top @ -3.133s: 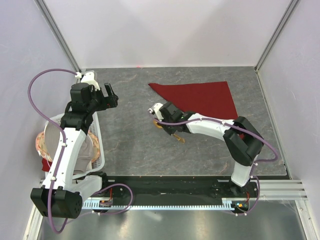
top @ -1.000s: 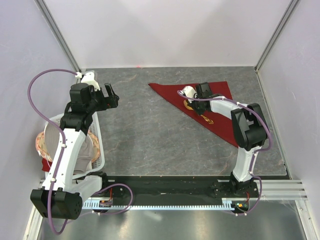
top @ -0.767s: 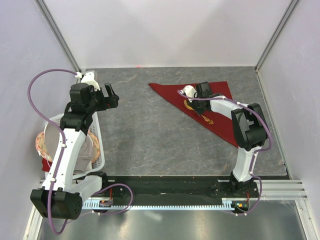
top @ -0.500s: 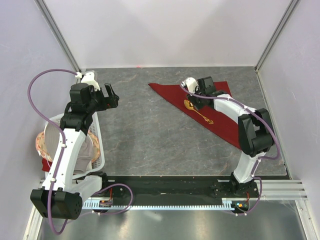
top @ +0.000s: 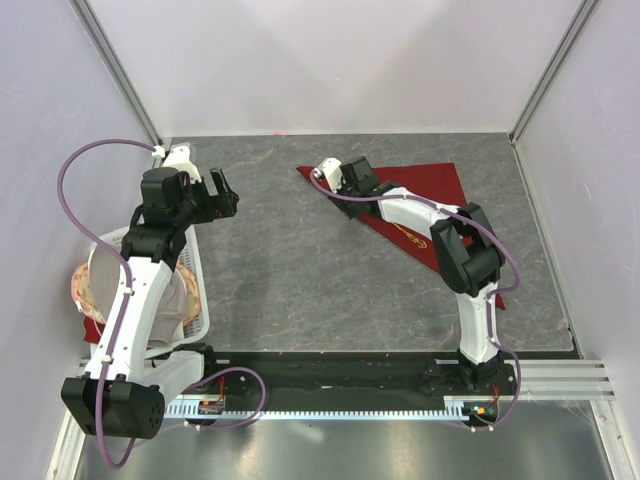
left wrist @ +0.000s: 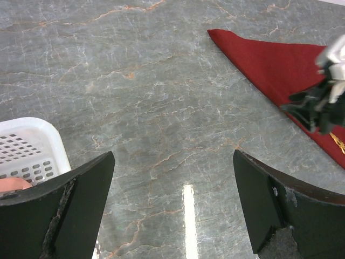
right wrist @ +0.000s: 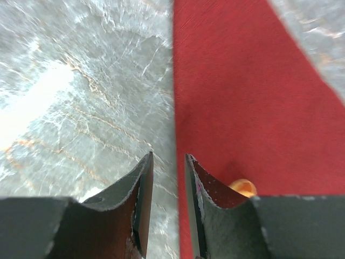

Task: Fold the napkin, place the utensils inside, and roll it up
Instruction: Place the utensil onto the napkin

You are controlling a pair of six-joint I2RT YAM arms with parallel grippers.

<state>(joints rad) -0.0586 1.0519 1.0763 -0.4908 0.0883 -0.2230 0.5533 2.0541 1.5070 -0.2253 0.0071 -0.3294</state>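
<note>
Marble table (top: 280,270), right tool (right wrist: 168,157) shifted to napkin (top: 432,188) edge, slightly parted, empty, spoon (right wrist: 242,187) left behind, left tool (left wrist: 172,155) wide open.

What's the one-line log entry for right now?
napkin: triangle | spoon: on napkin | right fingers: empty, over napkin edge | left fingers: wide, empty

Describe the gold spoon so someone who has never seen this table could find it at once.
Find the grey marble table, then the dark red napkin folded in a triangle at its far right. The spoon lies on the napkin near its long slanted edge: the only shiny gold thing there.
</note>
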